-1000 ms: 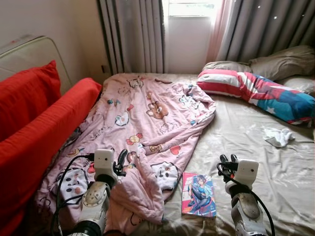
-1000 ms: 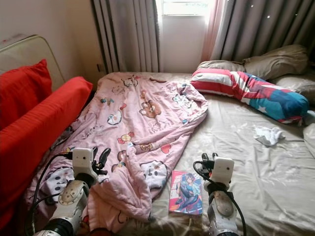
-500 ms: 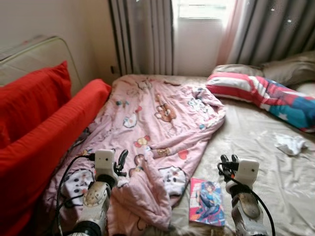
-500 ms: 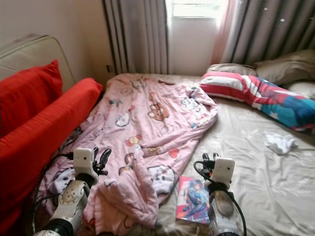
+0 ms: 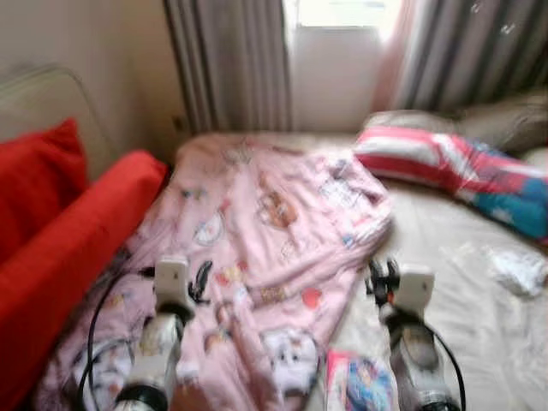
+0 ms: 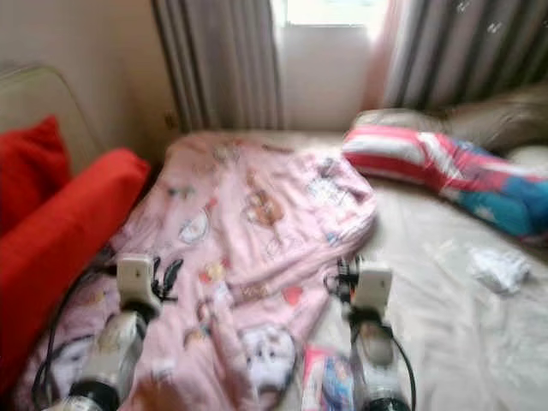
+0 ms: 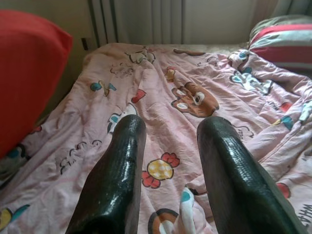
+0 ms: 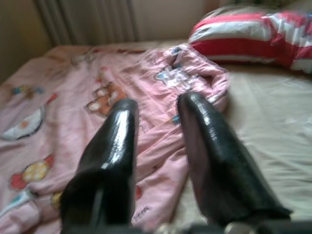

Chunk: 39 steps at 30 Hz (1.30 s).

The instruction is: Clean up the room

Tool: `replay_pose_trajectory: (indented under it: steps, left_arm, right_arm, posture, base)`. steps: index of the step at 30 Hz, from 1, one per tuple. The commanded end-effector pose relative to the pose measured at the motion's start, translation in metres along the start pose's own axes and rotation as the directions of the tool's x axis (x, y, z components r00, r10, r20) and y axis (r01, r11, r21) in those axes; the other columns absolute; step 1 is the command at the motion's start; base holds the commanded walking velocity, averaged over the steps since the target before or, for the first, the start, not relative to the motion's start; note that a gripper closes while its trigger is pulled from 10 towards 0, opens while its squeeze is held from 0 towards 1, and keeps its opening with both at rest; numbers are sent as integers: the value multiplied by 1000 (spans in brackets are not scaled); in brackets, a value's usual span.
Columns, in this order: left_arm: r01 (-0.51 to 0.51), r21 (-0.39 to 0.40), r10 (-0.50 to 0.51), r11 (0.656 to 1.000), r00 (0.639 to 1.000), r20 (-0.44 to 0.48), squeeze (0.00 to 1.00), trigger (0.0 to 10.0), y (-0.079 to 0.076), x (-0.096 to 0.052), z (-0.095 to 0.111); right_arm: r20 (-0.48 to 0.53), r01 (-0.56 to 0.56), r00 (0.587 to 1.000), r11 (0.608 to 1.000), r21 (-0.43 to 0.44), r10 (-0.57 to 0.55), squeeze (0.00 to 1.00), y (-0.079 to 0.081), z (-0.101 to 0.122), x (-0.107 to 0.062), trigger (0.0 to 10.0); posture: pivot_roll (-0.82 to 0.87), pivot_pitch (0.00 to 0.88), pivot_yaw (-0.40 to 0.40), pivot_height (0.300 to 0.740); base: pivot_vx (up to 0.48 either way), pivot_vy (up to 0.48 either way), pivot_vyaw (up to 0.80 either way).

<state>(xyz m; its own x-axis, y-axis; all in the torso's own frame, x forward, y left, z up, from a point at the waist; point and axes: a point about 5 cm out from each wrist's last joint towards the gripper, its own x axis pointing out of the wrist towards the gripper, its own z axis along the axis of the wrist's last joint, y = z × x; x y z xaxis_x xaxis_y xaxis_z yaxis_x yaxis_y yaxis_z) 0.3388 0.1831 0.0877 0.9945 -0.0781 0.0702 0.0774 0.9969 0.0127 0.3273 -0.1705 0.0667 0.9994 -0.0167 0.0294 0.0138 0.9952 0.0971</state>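
Note:
A rumpled pink cartoon-print blanket (image 5: 274,223) covers the left half of the bed (image 5: 462,257). A colourful book (image 5: 360,384) lies on the sheet at the blanket's near edge. A crumpled white cloth (image 5: 518,270) sits on the sheet at the right. My left gripper (image 5: 202,281) hovers over the blanket's near left part, open and empty, its fingers (image 7: 122,165) apart in the left wrist view. My right gripper (image 5: 382,278) hangs over the blanket's right edge, above the book, open and empty, fingers (image 8: 204,141) spread.
A red sofa (image 5: 60,231) with a red cushion (image 5: 34,180) runs along the bed's left side. A striped red, white and blue pillow (image 5: 462,167) and grey pillows (image 5: 497,120) lie at the far right. Grey curtains (image 5: 231,60) and a window are behind.
The view has shifted and blurred, so the camera has moved forward. The book now sits lower in the picture. Both grippers stay open and held out as before.

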Motion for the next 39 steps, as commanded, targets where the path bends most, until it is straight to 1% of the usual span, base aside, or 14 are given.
replay_pose_trajectory:
  steps: [1, 22, 26, 28, 30, 35, 37, 39]
  left_arm:
    - [18, -18, -19, 1000, 1000, -13, 0, 10000, -8, -1, -4]
    - [21, -18, -21, 1000, 1000, -15, 0, 10000, -9, -1, -4]
    - [24, -18, -24, 1000, 1000, -17, 0, 10000, -10, -1, -4]
    - [25, -18, -25, 1000, 1000, -18, 0, 10000, -10, -1, -4]
    - [25, -18, -25, 1000, 1000, -18, 0, 10000, -10, -1, -4]
    - [27, -17, -27, 999, 999, -19, 0, 10000, -10, -1, -5]
    - [27, -17, -27, 999, 999, -19, 0, 10000, -10, -1, -5]
    - [27, -17, -27, 999, 999, -20, 0, 10000, -11, -1, -5]
  right_arm:
    - [-33, 28, 999, 1000, -8, -29, 0, -12, -8, -7, 10000]
    - [-40, 10, 999, 1000, -10, -11, 0, -10, -9, -7, 10000]
    - [-59, -9, 998, 1000, -15, 8, 0, -7, -11, -7, 10000]
    - [-87, -12, 996, 1000, -24, 10, 0, -6, -14, -7, 10000]
    - [-87, -12, 996, 1000, -24, 10, 0, -6, -14, -7, 10000]
    - [-115, -19, 993, 999, -28, 16, 0, -6, -17, -7, 10000]
    - [-115, -19, 993, 999, -28, 16, 0, -6, -17, -7, 10000]
    - [-121, -24, 992, 999, -30, 20, 0, -6, -18, -8, 10000]
  posture:
    - [-75, 55, 22, 740]
    - [-74, 56, 21, 740]
    - [-75, 57, 22, 740]
    - [-76, 58, 23, 740]
    - [-76, 58, 23, 740]
    - [-75, 58, 22, 715]
    - [-75, 58, 22, 715]
    - [-75, 59, 22, 705]
  base:
    - [0, 0, 0]
    - [0, 0, 0]
    - [0, 0, 0]
    - [0, 0, 0]
    - [0, 0, 0]
    - [0, 0, 0]
    - [0, 0, 0]
    - [0, 0, 0]
